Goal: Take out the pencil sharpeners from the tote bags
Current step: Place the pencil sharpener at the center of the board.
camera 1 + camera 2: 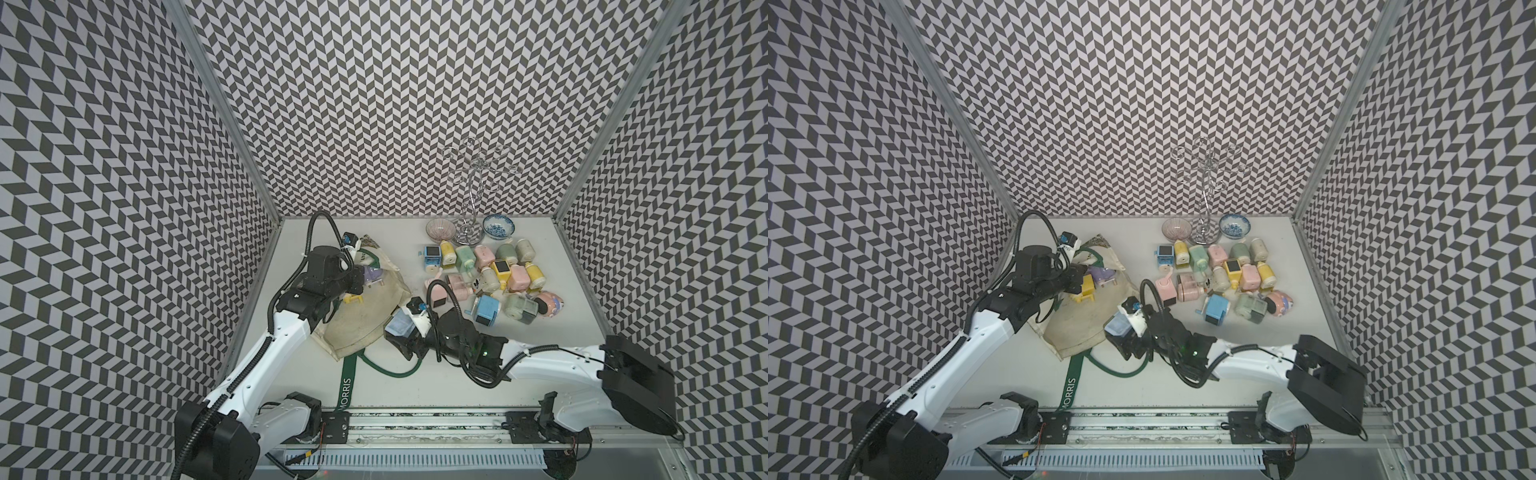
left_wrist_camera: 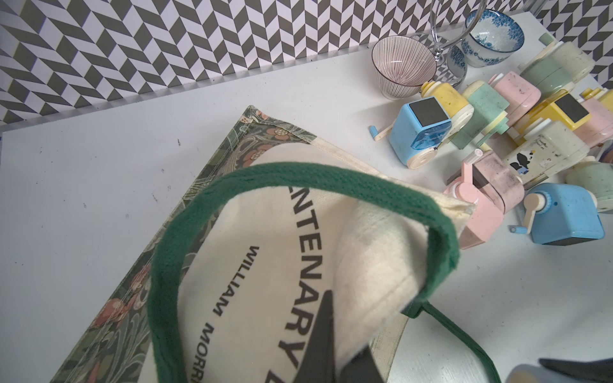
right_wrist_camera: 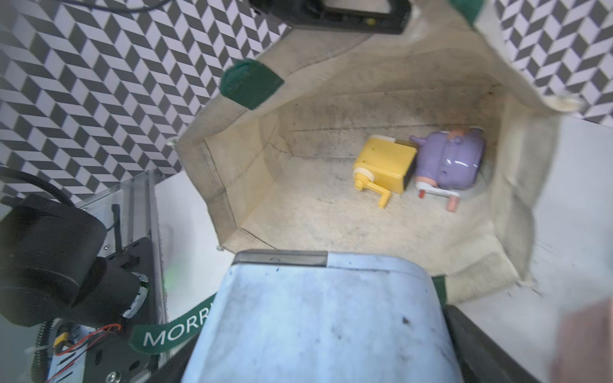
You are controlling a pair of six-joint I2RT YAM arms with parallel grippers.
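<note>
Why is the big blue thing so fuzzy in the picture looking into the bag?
Right wrist view: the pale blue pencil sharpener sits too close to the lens, so it blurs; the yellow sharpener inside the tote bag is clearer, and the lilac sharpener shows white glints. Left wrist view: the green strap looks crisp.

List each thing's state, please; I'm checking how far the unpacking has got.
Tote bag: lying down, mouth held open.
Left gripper: shut on the bag's rim.
Right gripper: shut on pale blue sharpener at the bag's mouth.
Yellow sharpener: inside the bag, on its side.
Lilac sharpener: inside the bag.
Other sharpeners: out, heaped on the table.
Striped bowl: upright, empty.
Blue bowl: upright.
</note>
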